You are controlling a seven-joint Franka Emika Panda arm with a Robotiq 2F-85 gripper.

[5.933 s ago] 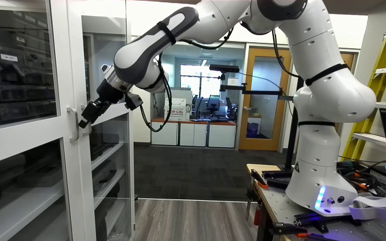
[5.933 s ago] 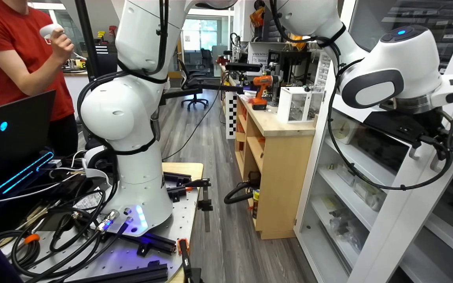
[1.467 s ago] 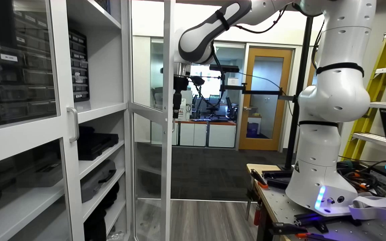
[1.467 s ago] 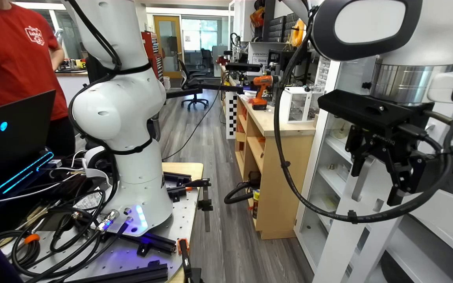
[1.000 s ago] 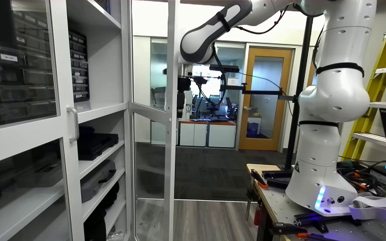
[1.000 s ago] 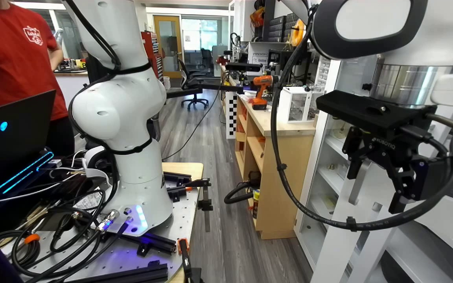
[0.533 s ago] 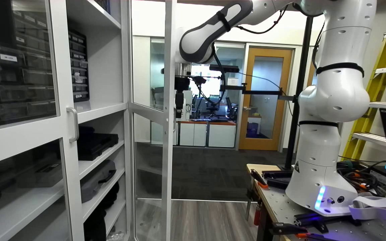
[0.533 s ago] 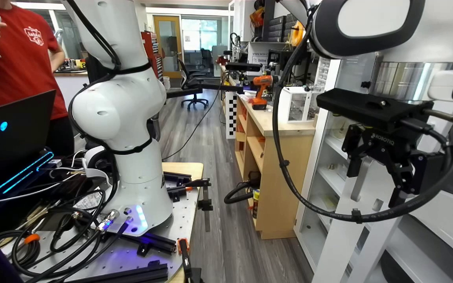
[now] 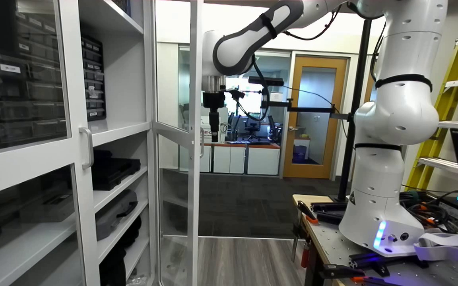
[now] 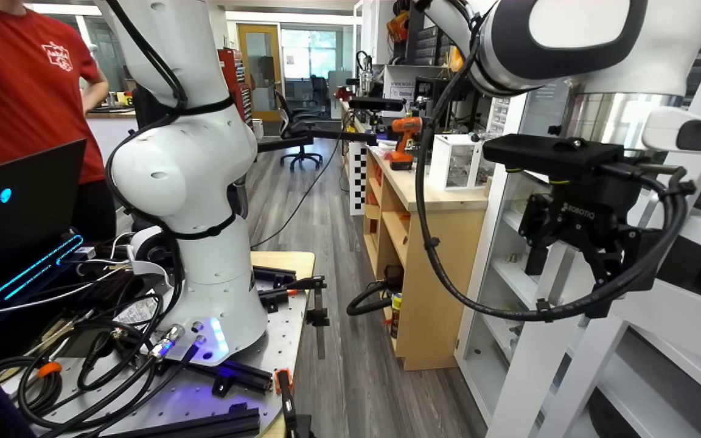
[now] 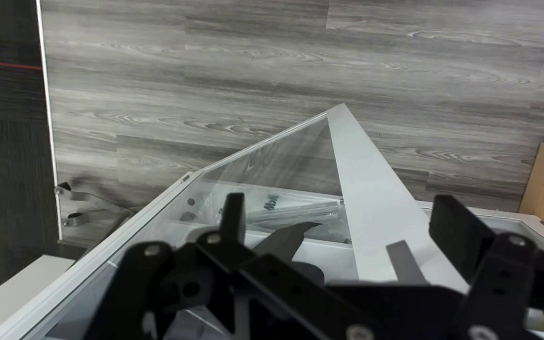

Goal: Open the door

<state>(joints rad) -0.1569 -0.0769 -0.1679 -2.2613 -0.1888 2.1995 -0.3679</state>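
The door, a tall narrow glass panel in a white frame, stands swung out from the cabinet. Its frame (image 9: 195, 190) is seen nearly edge-on in an exterior view, and its slim white handle (image 9: 202, 142) sticks out on the far face. My gripper (image 9: 214, 135) points down beside the handle with a small gap. In an exterior view my gripper (image 10: 563, 283) has its fingers spread in front of the door frame (image 10: 527, 380). In the wrist view the open gripper (image 11: 345, 222) has the door frame (image 11: 371, 208) and the grey-looking handle (image 11: 406, 262) between its fingers, held by neither.
The wider glass door (image 9: 80, 206) is closed, with its own handle (image 9: 88, 147). Cabinet shelves (image 9: 122, 133) hold black cases. A wooden bench (image 10: 442, 274) stands beside the cabinet. A cable loop (image 10: 426, 243) hangs from the arm. A person (image 10: 28, 91) stands behind the laptop.
In the earliest frames the narrow door is closed; now it stands open. In the last second its free edge shifts slightly left in an exterior view, widening the gap to my gripper.
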